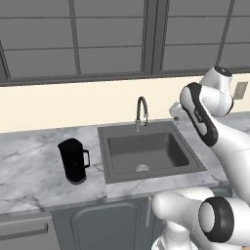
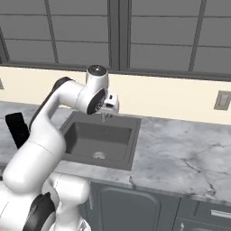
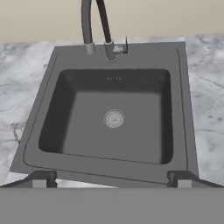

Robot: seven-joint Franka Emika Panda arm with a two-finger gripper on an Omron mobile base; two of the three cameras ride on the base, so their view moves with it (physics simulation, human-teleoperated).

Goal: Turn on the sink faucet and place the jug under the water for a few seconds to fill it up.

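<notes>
Grey marble surface (image 1: pixel 29 166) runs under a cream wall and dark-framed windows. One sink (image 1: pixel 146 171) sits recessed in it, drain at centre, dry. One sink faucet (image 1: pixel 141 112) arches at the back rim. One jug (image 1: pixel 73 161) stands upright left of the sink, near the front edge, apart from the rim. Gripper (image 3: pixel 111 181) hovers above the sink, fingers (image 3: pixel 41 179) spread wide, holding nothing. Open marble lies right of the sink.
</notes>
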